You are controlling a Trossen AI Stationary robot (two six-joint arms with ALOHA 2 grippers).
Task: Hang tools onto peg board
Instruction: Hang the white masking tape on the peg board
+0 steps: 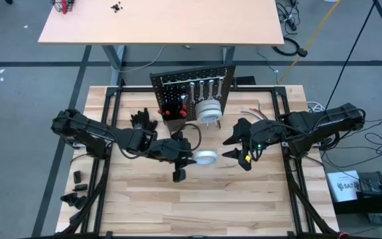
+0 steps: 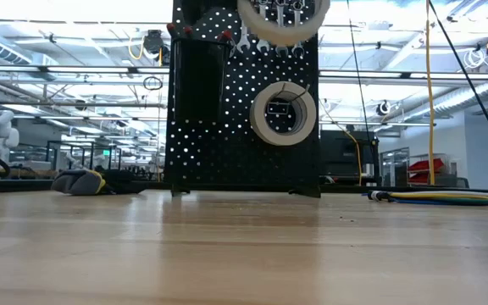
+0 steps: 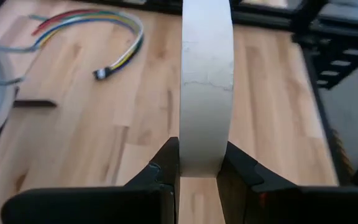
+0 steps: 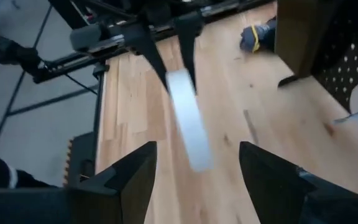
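Note:
The black peg board stands upright at the table's far middle. Silver wrenches and white tape rolls hang on its hooks, and red-handled screwdrivers stick up from its small bin. My left gripper is in front of the board, shut on another white tape roll, which also shows at the top of the low view. My right gripper hovers open just right of that roll, its fingers apart from it. My left gripper pinches the tape roll across its width, one finger on each flat side of the ring's nearest stretch. The fingers reach in from the table's left, slanting down. The roll stands out beyond the fingertips on edge, lifted clear of the table.
Black gloves lie left of the board. A bundle of coloured cables lies on the table to the right of the board. Small black parts sit at the table's near left. The black frame rails run along both sides.

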